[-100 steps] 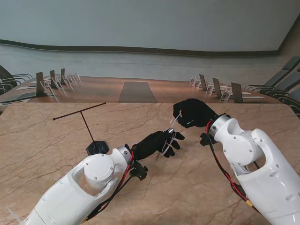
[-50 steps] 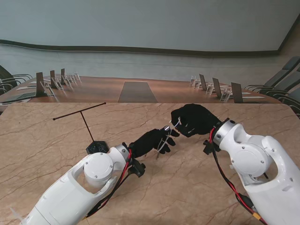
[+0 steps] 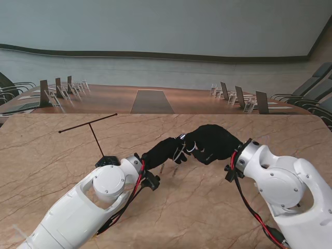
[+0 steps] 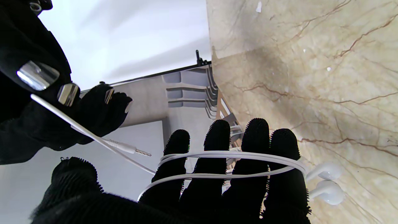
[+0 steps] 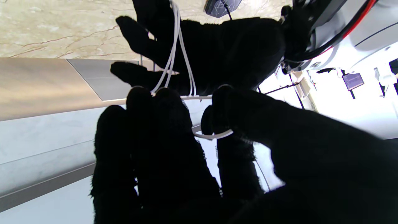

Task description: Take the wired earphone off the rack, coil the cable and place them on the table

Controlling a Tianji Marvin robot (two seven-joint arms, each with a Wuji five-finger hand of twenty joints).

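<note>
The white wired earphone is off the rack. Its cable (image 4: 230, 157) is looped a few times around the four straight fingers of my left hand (image 4: 217, 189), with the two earbuds (image 4: 326, 182) hanging beside the little finger. The loose end with the metal plug (image 4: 132, 150) runs to my right hand (image 4: 34, 102), which pinches it between thumb and fingers. In the stand view my left hand (image 3: 165, 150) and right hand (image 3: 210, 142) touch fingertip to fingertip above mid-table. From the right wrist, the cable strands (image 5: 175, 46) cross my left hand (image 5: 230, 46).
The black T-shaped rack (image 3: 106, 162) stands bare on the marble table (image 3: 52, 155), left of my left forearm, its thin crossbar (image 3: 88, 123) tilted. Rows of chairs and desks lie beyond the table's far edge.
My right hand has come nearer to me, closing onto the left hand's fingertips with the cable end. The left hand drew back slightly to the left.
</note>
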